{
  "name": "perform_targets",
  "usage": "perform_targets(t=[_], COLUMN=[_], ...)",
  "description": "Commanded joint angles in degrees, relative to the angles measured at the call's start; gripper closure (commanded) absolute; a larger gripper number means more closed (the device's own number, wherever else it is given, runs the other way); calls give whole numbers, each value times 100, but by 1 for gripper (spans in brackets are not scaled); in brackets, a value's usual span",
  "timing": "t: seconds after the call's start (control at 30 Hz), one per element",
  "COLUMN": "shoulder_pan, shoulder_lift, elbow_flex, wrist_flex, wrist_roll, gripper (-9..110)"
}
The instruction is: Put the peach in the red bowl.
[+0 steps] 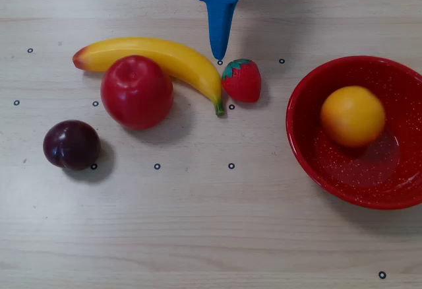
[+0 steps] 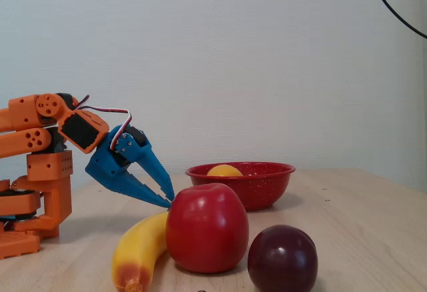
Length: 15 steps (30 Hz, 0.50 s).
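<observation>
The yellow-orange peach [image 1: 353, 115] lies inside the red bowl [image 1: 294, 137] at the right of the overhead view. In the fixed view the peach's top [image 2: 224, 171] shows just over the bowl's rim [image 2: 267, 189]. My blue gripper [image 1: 219, 55] reaches in from the top edge, its jaws closed to a single point and holding nothing. It hangs low over the table just behind the strawberry and the banana's stem end, well left of the bowl. In the fixed view the gripper [image 2: 170, 201] slopes down toward the table.
A banana [image 1: 165, 57], a large red apple [image 1: 136, 92], a dark purple plum [image 1: 71, 144] and a strawberry [image 1: 242, 80] lie left of the bowl. The orange arm base [image 2: 40, 172] stands at the left of the fixed view.
</observation>
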<state>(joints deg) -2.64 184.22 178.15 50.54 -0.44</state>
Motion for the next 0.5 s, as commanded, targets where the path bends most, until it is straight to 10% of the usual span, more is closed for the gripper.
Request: perform_targets(t=[0.0,0.47], shoulder_pan=[0,-26], shoulder_lift=[88,88], elbow_flex=[53,53], wrist_flex=[0,9], wrist_roll=[193,176], gripper=[101,101])
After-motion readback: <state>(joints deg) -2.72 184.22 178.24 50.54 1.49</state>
